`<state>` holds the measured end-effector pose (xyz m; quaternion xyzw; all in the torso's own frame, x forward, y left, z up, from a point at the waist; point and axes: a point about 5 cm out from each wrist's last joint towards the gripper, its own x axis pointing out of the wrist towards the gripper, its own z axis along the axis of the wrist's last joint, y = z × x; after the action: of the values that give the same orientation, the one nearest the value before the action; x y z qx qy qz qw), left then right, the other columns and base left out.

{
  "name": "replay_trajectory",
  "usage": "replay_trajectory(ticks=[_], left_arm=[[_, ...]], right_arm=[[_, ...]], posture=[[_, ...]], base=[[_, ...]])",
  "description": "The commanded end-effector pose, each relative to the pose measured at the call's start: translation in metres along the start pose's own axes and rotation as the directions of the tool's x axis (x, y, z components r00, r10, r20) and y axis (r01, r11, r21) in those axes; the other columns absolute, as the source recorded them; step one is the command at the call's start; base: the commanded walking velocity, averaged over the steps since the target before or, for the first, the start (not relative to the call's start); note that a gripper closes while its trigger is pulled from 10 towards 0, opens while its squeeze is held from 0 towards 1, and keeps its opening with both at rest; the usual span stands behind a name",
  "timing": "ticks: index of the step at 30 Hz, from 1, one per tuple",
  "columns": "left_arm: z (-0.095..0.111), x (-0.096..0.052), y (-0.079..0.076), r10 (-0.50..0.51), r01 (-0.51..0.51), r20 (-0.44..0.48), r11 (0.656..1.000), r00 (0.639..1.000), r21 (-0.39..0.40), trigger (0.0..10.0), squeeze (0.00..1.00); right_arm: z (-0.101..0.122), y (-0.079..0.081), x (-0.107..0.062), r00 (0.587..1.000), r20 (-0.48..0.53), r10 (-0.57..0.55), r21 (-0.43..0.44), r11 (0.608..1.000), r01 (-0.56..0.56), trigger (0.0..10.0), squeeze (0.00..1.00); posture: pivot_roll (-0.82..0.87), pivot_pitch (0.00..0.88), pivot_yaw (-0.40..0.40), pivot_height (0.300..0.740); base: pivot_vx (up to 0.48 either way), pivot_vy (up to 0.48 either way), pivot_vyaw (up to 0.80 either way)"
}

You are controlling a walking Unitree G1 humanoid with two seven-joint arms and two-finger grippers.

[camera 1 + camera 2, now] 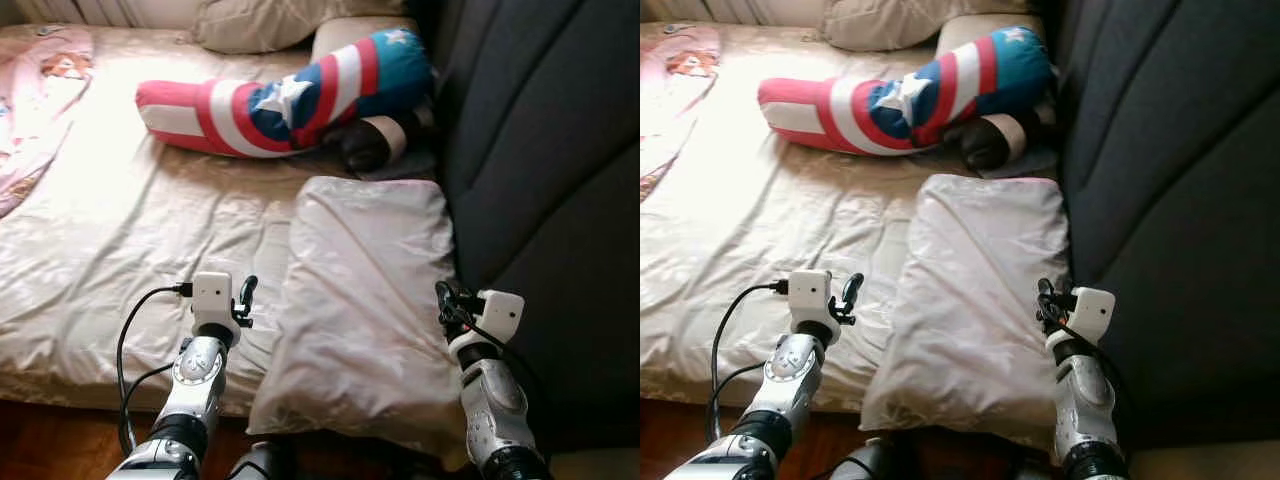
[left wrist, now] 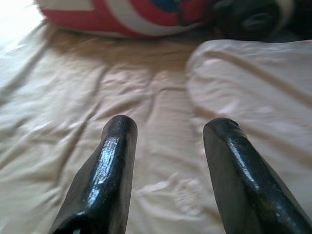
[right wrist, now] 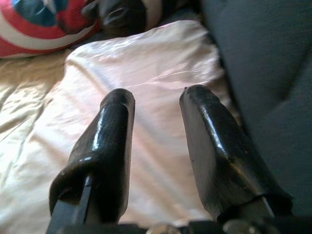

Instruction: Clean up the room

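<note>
Across the bed (image 1: pixel 120 250) stretches a creased, satiny cream sheet, its folds catching strong light near the far left where the picture washes out. On its near right part lies a rectangular pale pink pillow in a shiny, wrinkled case (image 1: pixel 365 300), its right edge touching the dark grey padded upholstered panel (image 1: pixel 550 150) that rises beside the bed. Beyond it rests a long bolster cushion printed with red and white rings, blue fields and white stars (image 1: pixel 290 95), plump and smooth, and tucked against its right end is a dark rounded soft thing with a pale band (image 1: pixel 375 140), too shadowed to identify. Behind these sits a beige pillow (image 1: pixel 270 20), cut off by the top edge, and a pink printed cloth (image 1: pixel 40 90) runs off the left edge.

Left pincer (image 1: pixel 246 296) hovers over the sheet just left of the pink pillow; its wrist view shows two glossy black fingers (image 2: pixel 109 165) held apart, with blurred sheet between them. Right pincer (image 1: pixel 447 300) hangs over the pillow's right edge near the panel, and its wrist view shows its fingers (image 3: pixel 107 141) likewise parted and holding nothing. Dark wooden floor (image 1: pixel 40 440) shows below the bed's edge.
</note>
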<state>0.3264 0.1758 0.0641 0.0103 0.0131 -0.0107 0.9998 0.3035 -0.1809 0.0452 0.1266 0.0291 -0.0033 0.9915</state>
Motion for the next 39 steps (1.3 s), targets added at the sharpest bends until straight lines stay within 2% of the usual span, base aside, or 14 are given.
replay_trajectory(ticks=[1, 10, 15, 39], left_arm=[[-0.006, -0.004, 0.006, 0.016, -0.016, -0.022, 1.0, 1.0, -0.005, 10.0, 0.0], [-0.009, -0.007, 0.006, 0.007, -0.007, -0.035, 1.0, 0.999, -0.007, 10.0, 0.0], [-0.012, -0.009, 0.006, 0.008, -0.008, -0.046, 1.0, 0.999, -0.01, 10.0, 0.0], [-0.014, -0.01, 0.013, 0.024, -0.026, -0.072, 0.999, 0.997, -0.024, 10.0, 0.0]], right_arm=[[-0.006, -0.002, -0.004, 1.0, -0.024, -0.009, 0.003, 1.0, 0.009, 10.0, 0.0], [-0.012, 0.0, -0.006, 0.998, -0.06, -0.009, 0.002, 1.0, 0.009, 10.0, 0.0], [-0.011, -0.006, -0.007, 0.998, -0.052, -0.047, 0.02, 0.999, 0.048, 10.0, 0.0], [-0.019, -0.007, -0.008, 0.991, -0.103, -0.081, 0.02, 0.996, 0.084, 10.0, 0.0]], posture=[[-0.07, 0.175, 0.007, 0.74], [-0.07, 0.157, 0.012, 0.74], [-0.07, 0.152, 0.015, 0.74], [-0.06, 0.191, 0.016, 0.74]], base=[[0.0, 0.48, 0.0], [0.0, 0.48, 0.0], [0.0, 0.48, 0.0], [0.0, 0.48, 0.0]])
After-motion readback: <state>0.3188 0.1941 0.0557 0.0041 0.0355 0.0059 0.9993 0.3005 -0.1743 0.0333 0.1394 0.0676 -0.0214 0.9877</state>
